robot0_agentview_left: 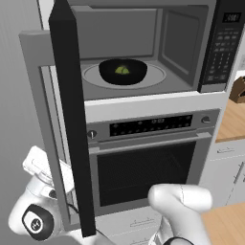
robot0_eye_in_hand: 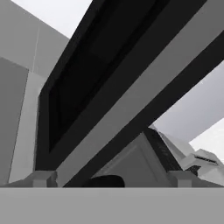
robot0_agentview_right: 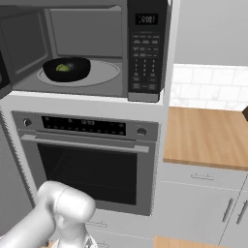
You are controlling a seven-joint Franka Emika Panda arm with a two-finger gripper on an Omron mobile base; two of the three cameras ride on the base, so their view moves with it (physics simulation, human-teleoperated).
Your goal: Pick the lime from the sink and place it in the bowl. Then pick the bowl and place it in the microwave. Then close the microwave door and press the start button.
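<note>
Gripper (robot0_eye_in_hand: 111, 177) sits low behind the microwave door (robot0_agentview_left: 72, 119), jaws spread wide, holding nothing. The door stands open, edge-on. Beyond it, the black bowl (robot0_agentview_left: 123, 71) rests on the turntable inside the microwave (robot0_agentview_left: 191, 52), lime (robot0_agentview_left: 122, 70) inside.

lime (robot0_agentview_left: 122, 70) in bowl (robot0_agentview_left: 123, 72), bowl in microwave (robot0_agentview_left: 143, 43)

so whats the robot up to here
The bowl with the lime in it already sits on the microwave turntable. The door stands wide open. The arm is low at the door's outer side, its fingers open and empty close to the door panel, seemingly placed to push it shut. The start button comes after.
</note>
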